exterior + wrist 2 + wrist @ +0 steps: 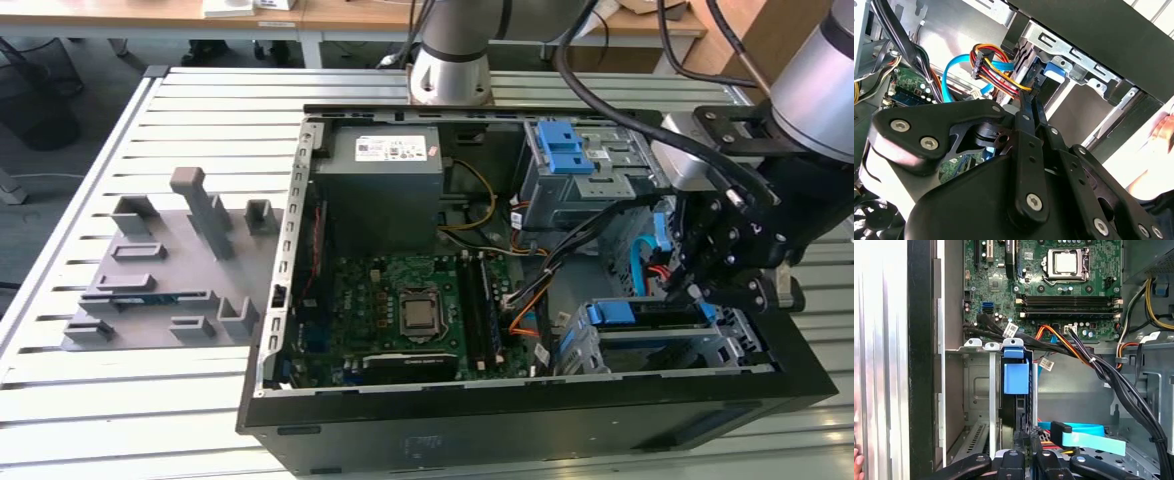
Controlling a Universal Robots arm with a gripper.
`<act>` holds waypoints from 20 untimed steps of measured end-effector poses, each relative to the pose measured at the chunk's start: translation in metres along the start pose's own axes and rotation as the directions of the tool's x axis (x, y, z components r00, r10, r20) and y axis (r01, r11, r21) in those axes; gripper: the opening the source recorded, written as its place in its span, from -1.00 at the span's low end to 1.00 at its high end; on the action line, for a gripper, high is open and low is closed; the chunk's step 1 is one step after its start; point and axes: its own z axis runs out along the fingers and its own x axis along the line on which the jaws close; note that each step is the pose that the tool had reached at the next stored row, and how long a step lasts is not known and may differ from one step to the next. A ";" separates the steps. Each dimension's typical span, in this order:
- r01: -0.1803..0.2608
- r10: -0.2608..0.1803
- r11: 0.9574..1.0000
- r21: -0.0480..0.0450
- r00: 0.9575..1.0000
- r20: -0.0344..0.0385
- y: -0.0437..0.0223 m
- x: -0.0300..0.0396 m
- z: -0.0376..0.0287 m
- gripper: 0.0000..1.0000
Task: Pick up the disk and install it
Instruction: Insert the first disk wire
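Blue-bracketed disk sits in bay, hand beside it.

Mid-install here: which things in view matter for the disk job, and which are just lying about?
Job: disk in the drive cage; gripper close by it.
Lying about: grey fixture on the table at the exterior view's left; power supply; circuit board; blue cable.

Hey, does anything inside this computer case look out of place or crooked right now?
Nothing looks damaged or spilled. The disk stands on edge in the drive cage, and the gripper sits right at its end. The case lies open on its side, with loose cables draped across the gap beside the cage.
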 end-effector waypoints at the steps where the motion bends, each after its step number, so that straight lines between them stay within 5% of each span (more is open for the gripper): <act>1: 0.000 0.000 1.000 0.000 1.000 0.000 0.0000 0.0000 0.0002 -0.68; 20: 0.000 0.000 1.000 0.000 1.000 0.000 0.0001 0.0001 0.0048 -0.68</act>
